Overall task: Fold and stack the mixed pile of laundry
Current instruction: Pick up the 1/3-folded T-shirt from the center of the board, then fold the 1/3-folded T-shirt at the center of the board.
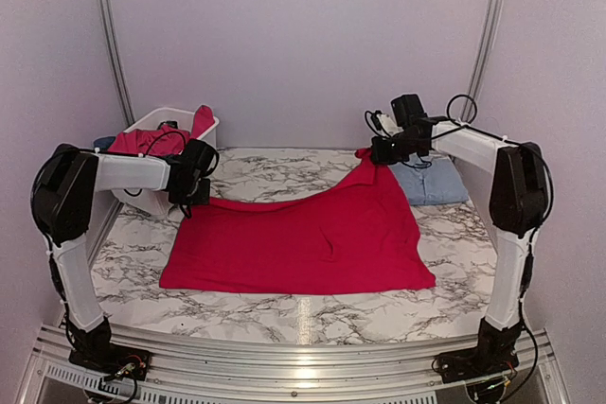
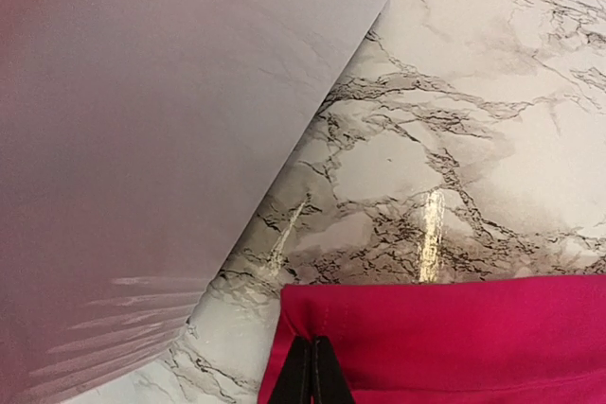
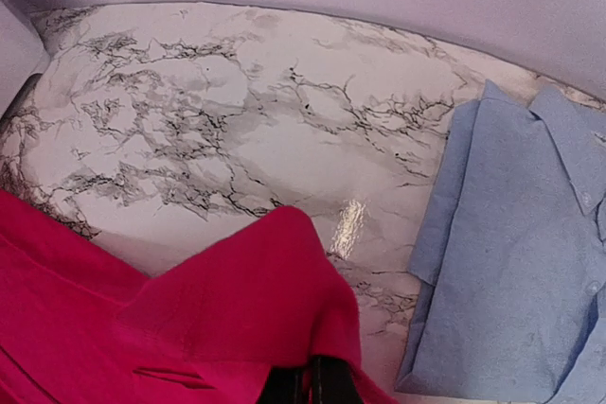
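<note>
Worktop (image 1: 284, 314): marbled surface, carrying one red garment (image 1: 303, 238) spread out across its middle. The near hem lies flat. The far edge is raised off the surface and hangs in a shallow sag between the two arms.

Left pincer (image 1: 192, 200): fingers together, clamped on the far left corner of the red garment. The wrist view shows the dark fingertips (image 2: 308, 377) pinching the hem just above the worktop.

Right pincer (image 1: 377, 150): fingers together, clamped on the far right corner, held higher than the left, so the cloth peaks there and slopes down.

Blue shirt (image 1: 433, 180): folded, lying flat at the far right of the worktop, just beside the raised corner.

Basket (image 1: 159, 122): white, at the far left behind the left arm. It holds the pile (image 1: 150, 140), red cloth with some dark blue at the left rim.
</note>
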`<state>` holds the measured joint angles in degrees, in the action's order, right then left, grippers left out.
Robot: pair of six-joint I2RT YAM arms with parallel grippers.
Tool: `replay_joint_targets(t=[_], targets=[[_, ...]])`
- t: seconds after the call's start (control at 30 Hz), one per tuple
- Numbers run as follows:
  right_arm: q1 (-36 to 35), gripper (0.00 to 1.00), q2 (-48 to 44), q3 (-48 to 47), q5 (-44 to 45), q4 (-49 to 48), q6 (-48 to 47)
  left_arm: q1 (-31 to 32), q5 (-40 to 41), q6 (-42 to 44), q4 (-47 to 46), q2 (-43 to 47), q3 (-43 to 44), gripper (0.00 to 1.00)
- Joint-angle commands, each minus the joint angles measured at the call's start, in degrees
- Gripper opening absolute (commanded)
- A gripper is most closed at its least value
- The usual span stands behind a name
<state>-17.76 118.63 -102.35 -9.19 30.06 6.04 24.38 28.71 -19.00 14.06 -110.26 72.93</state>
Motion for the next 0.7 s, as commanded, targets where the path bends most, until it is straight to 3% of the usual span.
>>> replay_joint_targets(t=[0.0, 0.67], targets=[[0.2, 0.00, -5.4, 5.7, -0.5, -2.6, 1.7, 0.1, -0.5, 1.8, 6.1, 3.3, 1.7, 0.00], [-2.6, 0.00, -28.1, 36.5, -2.7, -6.1, 9.7, 0.0, -3.1, 3.2, 15.4, 15.1, -6.7, 0.00]])
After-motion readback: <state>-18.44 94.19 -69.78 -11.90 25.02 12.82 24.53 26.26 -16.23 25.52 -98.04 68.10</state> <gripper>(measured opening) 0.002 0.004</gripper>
